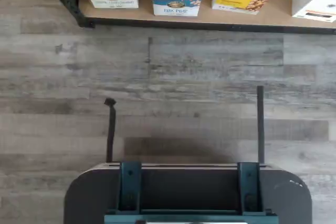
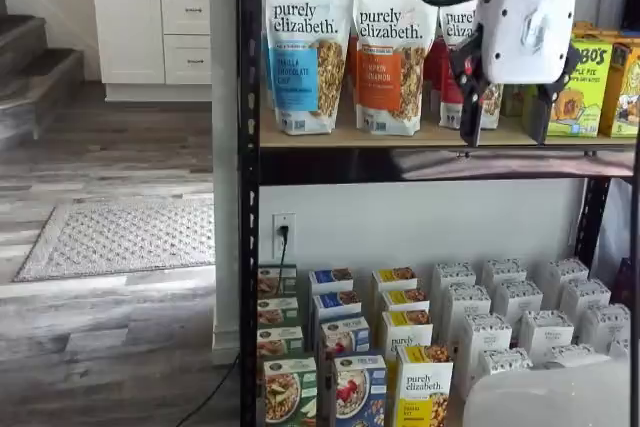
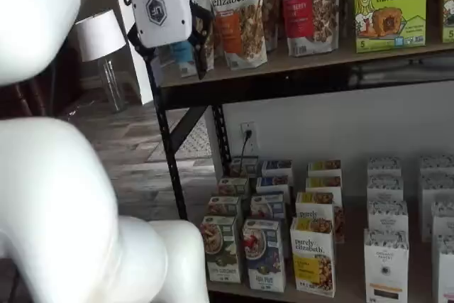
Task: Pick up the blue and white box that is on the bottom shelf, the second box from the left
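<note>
Blue and white box [image 2: 358, 393] stands upright at the front of the bottom shelf [image 1: 210, 20], between a green box [image 2: 290, 393] and a yellow box [image 2: 424, 395], touching neither visibly. Tool [image 2: 508, 123] hangs high before the upper shelf [image 2: 420, 137], fingers spread apart and empty. Task judged barely begun: descent, approach and grasp all remain.

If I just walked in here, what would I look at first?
Probably the gripper, a white body with two black fingers spread wide open, hanging high in front of the upper shelf's granola bags in both shelf views. Next, the rows of boxes far below it on the bottom shelf. In the front row the blue and white box stands between a green-and-white box and a yellow box, untouched.
</note>
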### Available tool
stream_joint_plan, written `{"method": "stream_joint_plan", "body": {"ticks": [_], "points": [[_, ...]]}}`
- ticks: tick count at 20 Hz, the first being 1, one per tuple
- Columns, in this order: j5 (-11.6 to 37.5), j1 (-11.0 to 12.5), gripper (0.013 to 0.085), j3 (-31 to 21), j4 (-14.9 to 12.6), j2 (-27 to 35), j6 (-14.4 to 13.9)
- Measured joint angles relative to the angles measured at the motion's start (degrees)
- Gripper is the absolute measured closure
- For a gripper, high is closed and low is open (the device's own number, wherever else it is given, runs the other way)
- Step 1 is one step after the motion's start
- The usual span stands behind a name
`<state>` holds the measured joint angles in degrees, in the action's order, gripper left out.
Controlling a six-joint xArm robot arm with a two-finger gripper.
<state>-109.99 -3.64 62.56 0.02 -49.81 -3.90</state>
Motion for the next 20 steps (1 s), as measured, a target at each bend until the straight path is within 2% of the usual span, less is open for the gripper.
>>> {"method": "stream_joint_plan", "body": {"ticks": [5,9,13,20], "points": [[2.56,-2.39,0.0130,-2.11,-1.66,-0.02,-1.93],[5.91,-3.17,0.0130,-4.77,-1.56,-0.11,-2.93],[8.20,-4.59,0.0130,-7.03,-2.87,0.53,-4.16],[13.91,-3.37,0.0130,-12.21,-2.13,0.76,-3.44]]}}
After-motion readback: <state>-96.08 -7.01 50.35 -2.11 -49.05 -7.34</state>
